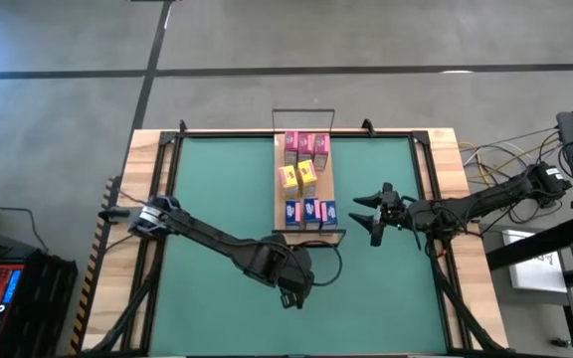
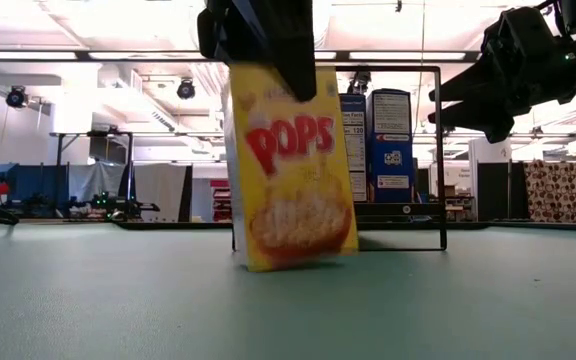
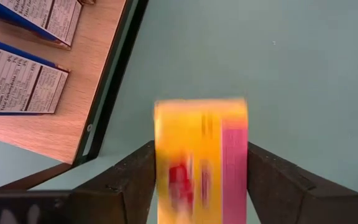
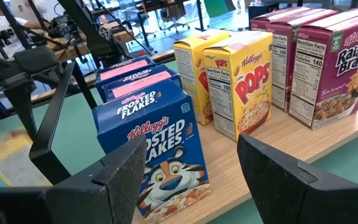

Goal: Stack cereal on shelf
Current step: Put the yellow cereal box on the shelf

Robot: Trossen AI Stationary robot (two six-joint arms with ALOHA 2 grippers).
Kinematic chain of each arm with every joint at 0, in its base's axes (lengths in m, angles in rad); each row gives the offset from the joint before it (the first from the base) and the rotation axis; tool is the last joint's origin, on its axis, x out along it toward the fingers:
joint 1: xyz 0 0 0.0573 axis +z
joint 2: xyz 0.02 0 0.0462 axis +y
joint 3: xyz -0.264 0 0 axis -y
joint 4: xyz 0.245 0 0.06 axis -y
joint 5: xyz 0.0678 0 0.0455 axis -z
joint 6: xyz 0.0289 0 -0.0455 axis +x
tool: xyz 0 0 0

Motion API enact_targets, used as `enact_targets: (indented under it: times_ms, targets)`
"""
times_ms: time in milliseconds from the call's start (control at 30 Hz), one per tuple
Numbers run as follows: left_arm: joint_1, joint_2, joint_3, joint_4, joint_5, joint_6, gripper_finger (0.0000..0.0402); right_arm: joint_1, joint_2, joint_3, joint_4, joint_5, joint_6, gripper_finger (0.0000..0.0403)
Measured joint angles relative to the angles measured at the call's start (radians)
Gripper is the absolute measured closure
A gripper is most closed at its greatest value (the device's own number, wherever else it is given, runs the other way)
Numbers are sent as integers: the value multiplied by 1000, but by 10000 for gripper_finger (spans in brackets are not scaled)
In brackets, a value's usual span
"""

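We see the left gripper (image 3: 201,180) clamped on a yellow Corn Pops box (image 2: 293,170); only the low view shows its bottom touching the green surface (image 2: 118,300). The right gripper (image 1: 374,214) stands apart.

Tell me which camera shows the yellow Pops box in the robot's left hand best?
The low view: the yellow Pops box stands front-on, tilted on the table, held at its top. The left wrist view shows only its blurred top between the fingers; overhead, the arm hides it.
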Motion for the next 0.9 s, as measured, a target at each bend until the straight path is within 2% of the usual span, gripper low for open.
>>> enact_targets:
  times_ms: [233, 433, 700, 800, 900]
  targets:
    - [0, 0, 0, 0, -2, 0, 158, 0, 0, 0, 0, 0, 0, 163]
    - [-9, -18, 19, -34, -57, 7, 139, 0, 0, 0, 0, 0, 0, 163]
    - [-66, -88, 80, -259, -255, -18, 125, 0, 0, 0, 0, 0, 0, 163]
    - [-87, -151, 53, -336, -311, -62, 115, 0, 0, 0, 0, 0, 0, 163]
    - [-107, -237, -25, -394, -358, -121, 98, 0, 0, 0, 0, 0, 0, 163]
